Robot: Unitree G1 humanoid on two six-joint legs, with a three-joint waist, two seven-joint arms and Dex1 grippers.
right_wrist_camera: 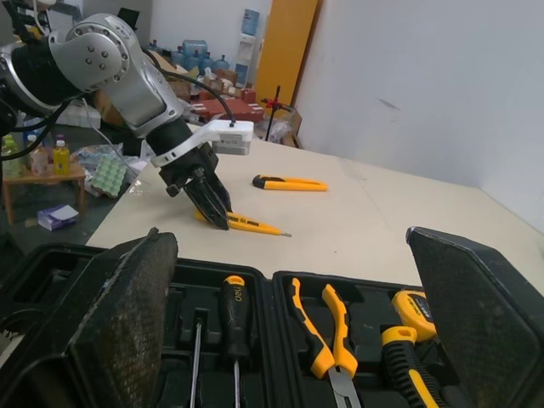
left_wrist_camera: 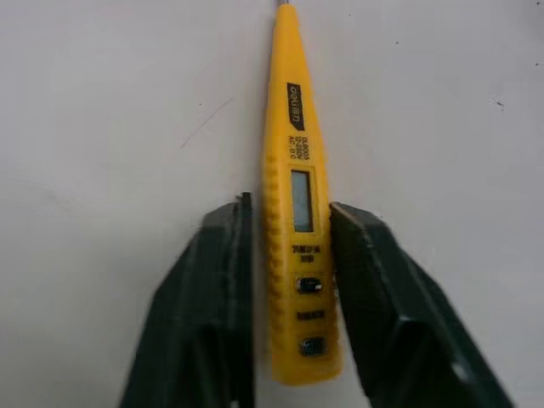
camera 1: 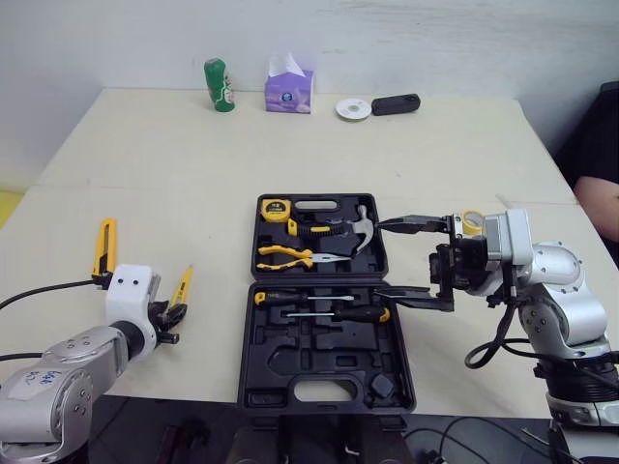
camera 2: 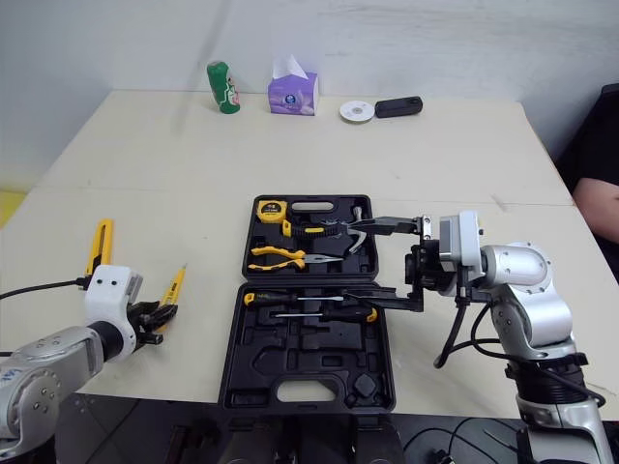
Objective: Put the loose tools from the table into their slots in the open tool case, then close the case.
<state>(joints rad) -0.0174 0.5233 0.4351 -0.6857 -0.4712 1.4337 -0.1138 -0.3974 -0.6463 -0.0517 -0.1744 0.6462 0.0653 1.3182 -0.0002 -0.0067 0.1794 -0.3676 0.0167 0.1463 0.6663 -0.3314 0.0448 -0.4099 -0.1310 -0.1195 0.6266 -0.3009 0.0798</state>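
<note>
The tester pen [left_wrist_camera: 297, 212] lies flat on the counter [camera 1: 193, 164] at about 9 o'clock from the open tool case [camera 1: 253, 387]. Its long axis runs roughly 6 to 12, with the tip leaning toward 1. The left gripper [camera 1: 174, 314] comes at it from 6 o'clock, in line with that axis, so the fingers [left_wrist_camera: 212, 297] stand one on each side of the pen's butt end. They are parted barely wider than the body. We think a sliver of gap remains on one side, though the wrist view leaves that uncertain; the pen rests on the counter, not lifted.

The left arm is plainly the nearer one. The right gripper [camera 1: 379, 257] hangs at the case's 3 o'clock edge, spread wide and holding nothing.

A yellow utility knife [camera 1: 104, 246] lies at 10 o'clock from the pen, apart from it and out of the way. Bare counter runs from the pen toward 3 o'clock up to the case wall. We judge a short squeeze, a lift and a carry toward 3 would follow.
</note>
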